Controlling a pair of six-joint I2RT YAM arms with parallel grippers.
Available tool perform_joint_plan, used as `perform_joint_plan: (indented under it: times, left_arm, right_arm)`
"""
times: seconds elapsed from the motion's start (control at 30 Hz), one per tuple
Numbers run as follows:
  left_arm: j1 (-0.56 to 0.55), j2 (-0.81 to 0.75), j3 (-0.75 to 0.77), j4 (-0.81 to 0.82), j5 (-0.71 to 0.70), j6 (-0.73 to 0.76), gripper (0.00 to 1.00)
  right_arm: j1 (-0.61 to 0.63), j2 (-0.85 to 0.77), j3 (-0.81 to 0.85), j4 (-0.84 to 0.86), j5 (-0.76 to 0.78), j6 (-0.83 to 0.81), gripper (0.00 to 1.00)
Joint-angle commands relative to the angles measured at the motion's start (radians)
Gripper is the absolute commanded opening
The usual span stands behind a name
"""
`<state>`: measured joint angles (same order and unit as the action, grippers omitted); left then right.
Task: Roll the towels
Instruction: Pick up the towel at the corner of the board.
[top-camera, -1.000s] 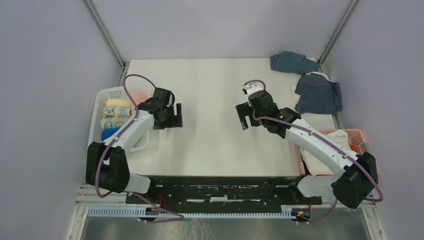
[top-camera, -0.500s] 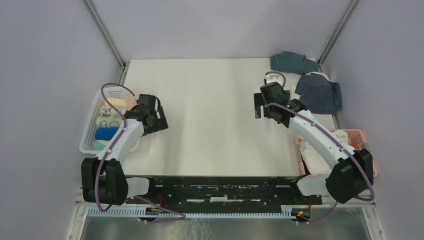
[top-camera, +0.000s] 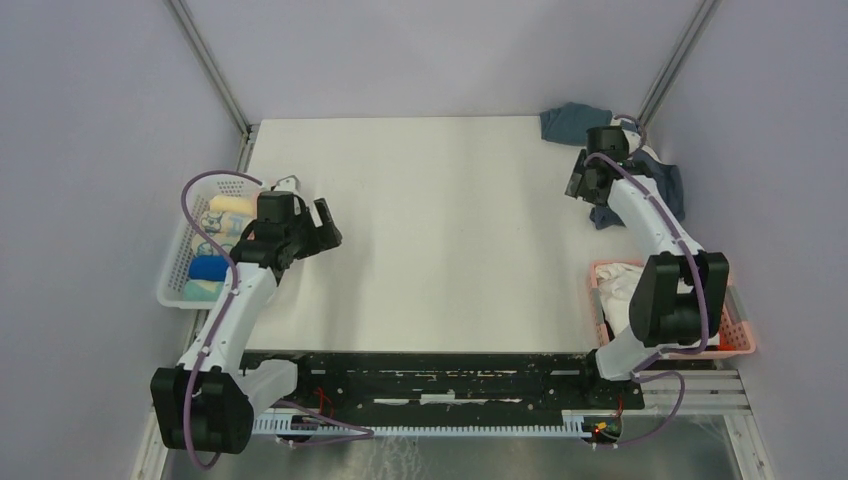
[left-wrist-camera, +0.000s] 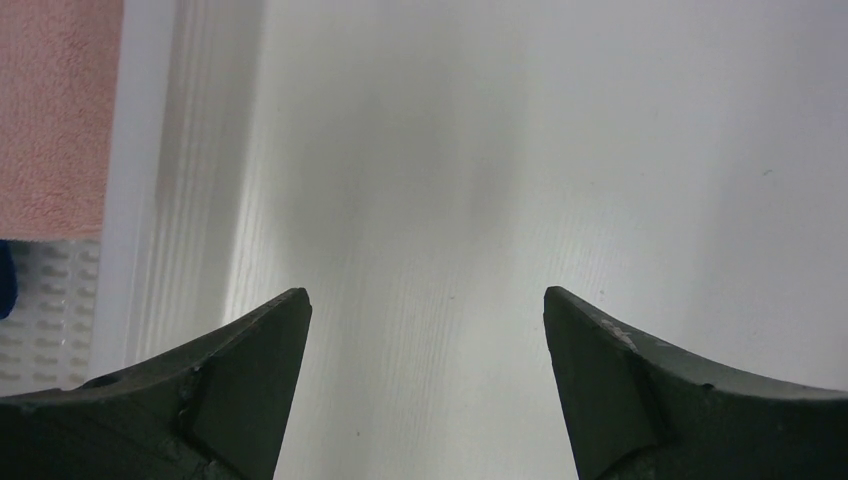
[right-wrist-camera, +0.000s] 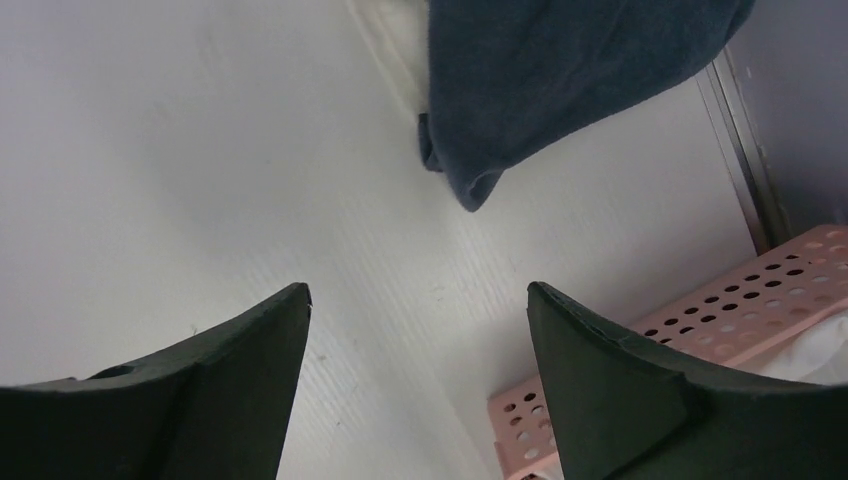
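My right arm stretches far toward the back corner, right gripper (right-wrist-camera: 418, 290) jaws apart and empty, dark navy towel (right-wrist-camera: 560, 70) just ahead of it, while my left arm is bent low, left gripper (left-wrist-camera: 427, 295) apart over the table (left-wrist-camera: 500, 150), rolled towels (top-camera: 212, 268) in the white basket (top-camera: 172, 285) beside it.

Left wrist view. Up and left of my left gripper's (left-wrist-camera: 424, 291) jaws, a pink terry cloth towel (left-wrist-camera: 50, 110) runs off the top and left edges, so I can't tell its shape. Below it is a dark blue sliver (left-wrist-camera: 4, 280), too little to name. Only a corner of the white plastic lattice basket (left-wrist-camera: 50, 320) shows.

Right wrist view. Ahead of my right gripper's (right-wrist-camera: 417, 285) jaws, a dark navy cloth towel (right-wrist-camera: 560, 80) is cut by the top edge. Right of the jaws, a pink plastic lattice basket (right-wrist-camera: 700, 330) runs off the frame, and the white cloth (right-wrist-camera: 825, 350) inside is mostly out of view.
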<state>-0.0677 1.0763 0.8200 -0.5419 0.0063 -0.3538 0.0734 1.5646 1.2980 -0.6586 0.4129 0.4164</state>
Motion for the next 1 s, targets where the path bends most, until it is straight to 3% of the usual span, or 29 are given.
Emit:
perform_joint_plan:
  times: [0.0, 0.17, 0.53, 0.83, 0.97]
  left_arm:
    - [-0.005, -0.022, -0.015, 0.104, 0.139, 0.069, 0.93]
    - [-0.011, -0.011, -0.017, 0.112, 0.163, 0.097, 0.92]
    - [-0.057, 0.047, 0.018, 0.139, 0.199, 0.049, 0.91]
    - [-0.190, 0.166, 0.124, 0.204, 0.207, 0.009, 0.90]
    - [-0.246, 0.232, 0.182, 0.216, 0.191, 0.029, 0.89]
  right_arm:
    - [-0.116, 0.086, 0.060, 0.040, -0.071, 0.038, 0.84]
    - [-0.199, 0.212, 0.074, 0.088, -0.142, 0.068, 0.70]
    - [-0.262, 0.366, 0.110, 0.149, -0.210, 0.082, 0.57]
    - [-0.281, 0.243, 0.125, 0.100, -0.179, -0.004, 0.02]
    - [-0.256, 0.107, 0.172, 0.062, -0.191, -0.056, 0.01]
